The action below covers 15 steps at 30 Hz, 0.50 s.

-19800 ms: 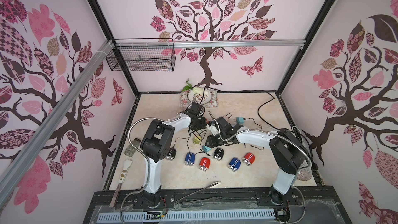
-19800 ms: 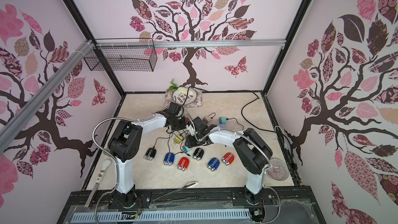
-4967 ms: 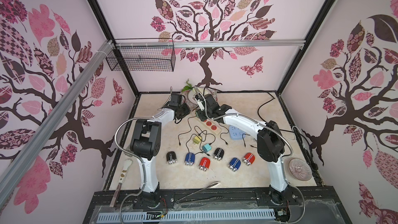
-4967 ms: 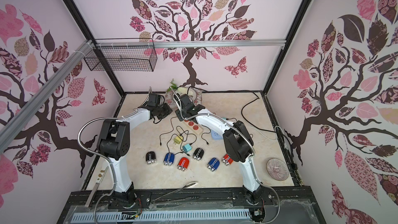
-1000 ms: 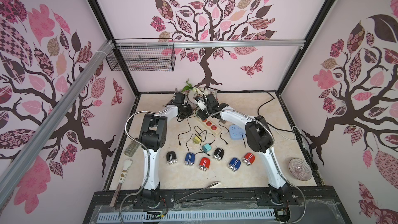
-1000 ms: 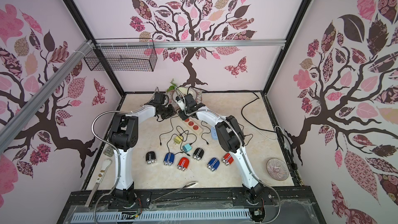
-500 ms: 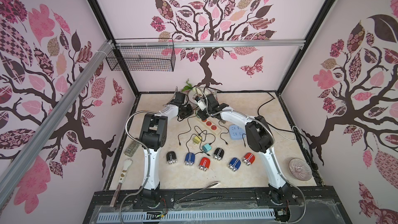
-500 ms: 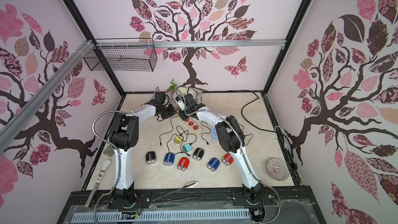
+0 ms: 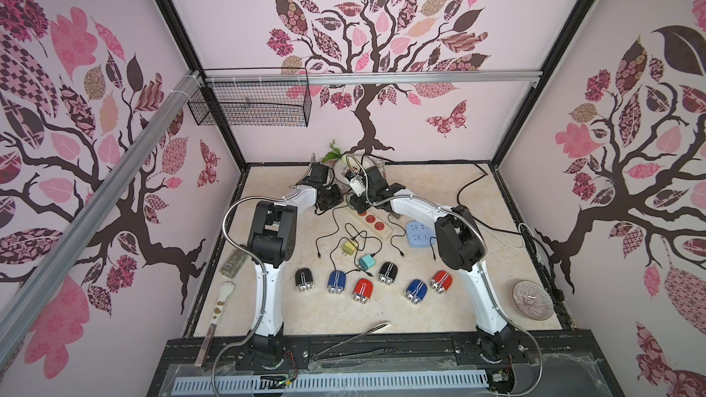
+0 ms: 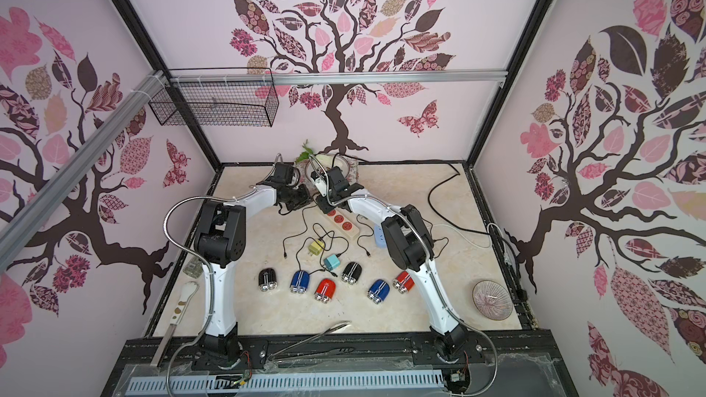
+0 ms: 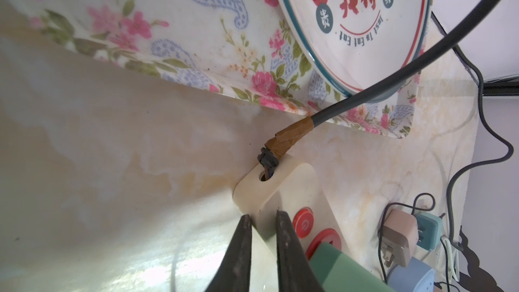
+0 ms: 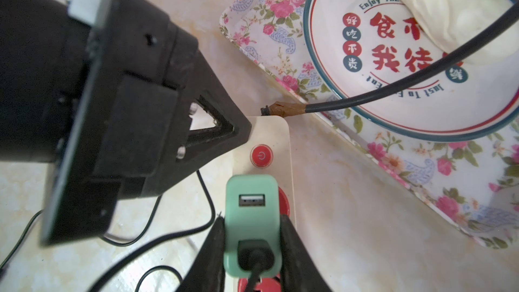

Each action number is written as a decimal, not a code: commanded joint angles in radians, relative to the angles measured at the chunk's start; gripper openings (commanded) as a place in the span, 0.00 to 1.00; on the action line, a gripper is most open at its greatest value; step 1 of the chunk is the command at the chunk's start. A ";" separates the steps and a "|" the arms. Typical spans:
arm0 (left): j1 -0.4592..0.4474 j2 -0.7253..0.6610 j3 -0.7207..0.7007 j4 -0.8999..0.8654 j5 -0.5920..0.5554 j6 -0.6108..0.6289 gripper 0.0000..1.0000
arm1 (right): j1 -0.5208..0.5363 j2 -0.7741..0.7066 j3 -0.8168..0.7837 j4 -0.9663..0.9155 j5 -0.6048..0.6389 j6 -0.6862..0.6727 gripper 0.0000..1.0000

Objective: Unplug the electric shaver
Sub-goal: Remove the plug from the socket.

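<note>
The right claw is clamped on the green adapter, with one finger on each flank, low on the body. The adapter stands in the farthest socket of the strip, just nearer than the red button. A black cable is plugged into one of its two ports.

The left claw is closed to a narrow slit and holds nothing. Its tips rest on the left edge of the strip's far end.

Procedure, as judged:
- The left claw should bear down so the strip does not lift off the table.
- The right claw should draw the adapter straight out along its pins, without rocking.
- The grip must be firm, since the shell looks smooth.

The shavers lie in a row at the near side, well apart from the strip; which one this cable serves cannot be told
</note>
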 commanded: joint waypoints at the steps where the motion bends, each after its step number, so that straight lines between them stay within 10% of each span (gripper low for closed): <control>1: -0.008 0.048 0.023 -0.065 -0.036 0.022 0.18 | -0.001 -0.066 0.018 0.025 0.017 -0.020 0.17; 15: -0.009 0.059 0.027 -0.067 -0.039 0.028 0.18 | 0.002 -0.055 0.056 0.004 0.005 0.000 0.16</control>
